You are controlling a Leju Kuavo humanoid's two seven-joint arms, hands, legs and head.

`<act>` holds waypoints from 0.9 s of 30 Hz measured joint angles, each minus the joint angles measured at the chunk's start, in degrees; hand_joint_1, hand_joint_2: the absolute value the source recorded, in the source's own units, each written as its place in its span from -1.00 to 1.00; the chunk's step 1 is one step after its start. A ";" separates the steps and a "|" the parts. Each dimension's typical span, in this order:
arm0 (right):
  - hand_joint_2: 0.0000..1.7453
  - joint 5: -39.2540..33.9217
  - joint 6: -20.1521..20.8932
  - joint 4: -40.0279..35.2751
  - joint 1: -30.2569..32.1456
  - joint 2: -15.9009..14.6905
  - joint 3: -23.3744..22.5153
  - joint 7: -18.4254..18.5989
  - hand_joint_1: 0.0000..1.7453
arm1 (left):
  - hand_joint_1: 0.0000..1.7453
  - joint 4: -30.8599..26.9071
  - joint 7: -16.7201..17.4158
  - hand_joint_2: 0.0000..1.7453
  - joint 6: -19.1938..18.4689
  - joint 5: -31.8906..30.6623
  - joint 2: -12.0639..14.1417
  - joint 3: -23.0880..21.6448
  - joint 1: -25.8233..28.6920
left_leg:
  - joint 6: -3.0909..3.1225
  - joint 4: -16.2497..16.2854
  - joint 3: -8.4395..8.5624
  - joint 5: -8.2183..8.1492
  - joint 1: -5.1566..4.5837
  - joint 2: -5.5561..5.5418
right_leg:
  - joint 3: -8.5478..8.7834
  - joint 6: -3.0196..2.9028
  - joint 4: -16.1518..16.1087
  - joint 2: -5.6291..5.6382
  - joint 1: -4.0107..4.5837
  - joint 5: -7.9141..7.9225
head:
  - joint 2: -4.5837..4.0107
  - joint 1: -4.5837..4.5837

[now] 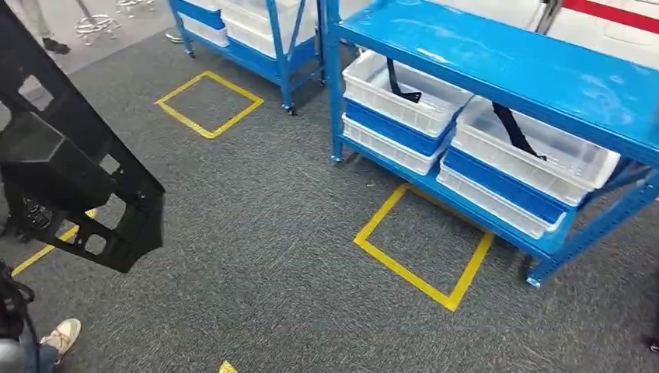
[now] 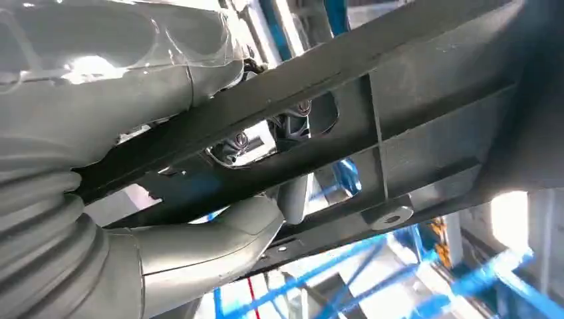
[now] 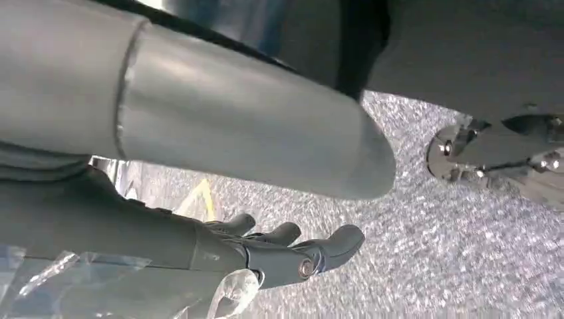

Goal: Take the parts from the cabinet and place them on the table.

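Black ribbed panel (image 2: 372,126) clamped in left hand (image 2: 199,219), carried over carpet. Stiff, light, awkwardly broad: grip by ribs. Right hand (image 3: 286,249) empty, fingers apart.

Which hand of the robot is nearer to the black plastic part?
Left. The left hand grips the black plastic part, thumb against its ribbed frame. The right hand hangs over the grey carpet, fingers apart, holding nothing.
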 joint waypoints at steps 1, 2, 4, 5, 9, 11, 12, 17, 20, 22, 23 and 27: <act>-1.00 0.00 0.00 0.00 -0.06 0.04 0.00 0.15 -1.00 | 1.00 0.04 0.37 1.00 0.22 0.09 0.00 0.15 0.25 | 0.85 0.09 -0.27 0.21 0.09 -1.40 | 0.08 0.31 -0.09 -0.57 -0.04 -0.06 | 0.00 0.35; -1.00 -0.09 0.00 0.00 -0.07 0.02 0.00 0.15 -1.00 | 1.00 0.13 0.42 1.00 0.37 0.13 0.00 0.28 0.43 | 1.17 0.13 -0.47 0.19 0.00 -1.86 | 0.26 0.55 -0.31 -1.10 -0.02 -0.09 | 0.00 0.35; -1.00 -0.20 0.00 0.00 -0.23 0.00 0.00 0.17 -1.00 | 1.00 0.20 0.37 1.00 0.59 0.31 0.00 0.35 0.57 | 2.03 -0.06 -0.78 0.48 -0.09 -3.46 | 0.55 1.14 -0.51 -2.62 -0.16 -0.26 | 0.00 0.37; -1.00 -0.22 0.00 0.02 -0.19 -0.06 0.00 0.15 -1.00 | 1.00 0.20 0.31 1.00 0.77 0.48 0.00 0.42 0.60 | 2.43 -0.20 -0.68 0.70 0.15 -4.25 | 0.44 1.56 0.24 -0.55 -0.62 -1.12 | 0.00 0.37; -1.00 -0.50 0.09 0.02 0.09 -0.15 0.00 0.15 -1.00 | 1.00 0.33 0.02 1.00 1.27 0.66 -0.02 0.50 0.49 | 3.54 -0.15 -0.86 0.80 -0.16 -7.04 | -8.01 1.28 17.61 4.75 -0.44 -9.13 | 0.00 0.55; -1.00 -0.50 0.07 0.00 0.13 -0.17 0.00 0.13 -1.00 | 1.00 0.42 0.04 1.00 1.49 0.55 0.00 0.48 0.57 | 3.60 -0.13 -0.80 0.81 -0.35 -8.82 | -9.23 1.09 18.57 4.84 -0.44 -7.60 | 0.00 0.55; -1.00 -0.50 0.07 0.00 0.13 -0.17 0.00 0.11 -1.00 | 1.00 0.42 0.09 1.00 1.68 -0.22 0.00 0.50 0.57 | 3.59 -0.11 -0.74 0.82 -0.40 -9.78 | -7.86 0.82 14.87 5.06 -0.44 -5.02 | 0.00 0.55; -1.00 -0.52 -0.02 0.07 0.22 -0.50 0.00 -0.07 -1.00 | 1.00 0.57 1.29 1.00 1.86 -2.47 0.00 0.63 0.56 | 2.76 0.13 -1.29 1.01 -0.23 -13.35 | -2.16 -0.22 0.74 9.60 -0.33 1.32 | 0.00 0.57; -1.00 -0.57 0.00 0.04 -0.17 -0.31 -0.02 -0.11 -1.00 | 1.00 0.66 1.31 1.00 2.17 -2.49 0.00 0.85 0.70 | 1.93 0.56 -1.86 0.91 -0.04 -12.77 | -1.83 -0.81 0.04 7.24 -0.65 1.84 | 0.00 0.55; -1.00 -0.52 0.00 0.04 -0.01 -0.35 -0.02 -0.11 -1.00 | 1.00 0.70 1.31 1.00 2.45 -2.49 0.00 0.90 0.43 | 1.20 6.12 -4.46 -2.55 -0.41 -8.08 | -1.70 -1.09 0.01 5.84 -0.58 1.75 | 0.00 0.37; -1.00 -0.55 0.00 0.04 0.09 -0.33 -0.02 -0.07 -1.00 | 1.00 0.74 1.31 1.00 2.62 -2.58 0.00 0.90 0.59 | 0.84 11.63 -7.08 -5.06 -0.24 -7.38 | -1.72 -1.16 0.02 5.05 -0.47 1.70 | 0.00 0.37; -1.00 -0.55 -0.02 0.04 0.10 -0.35 -0.02 0.09 -1.00 | 1.00 0.81 1.36 1.00 3.04 -3.39 0.00 0.90 0.89 | -0.07 16.04 -9.15 -4.74 0.58 -6.71 | -1.59 -1.09 0.06 2.00 -0.55 1.34 | 0.00 0.35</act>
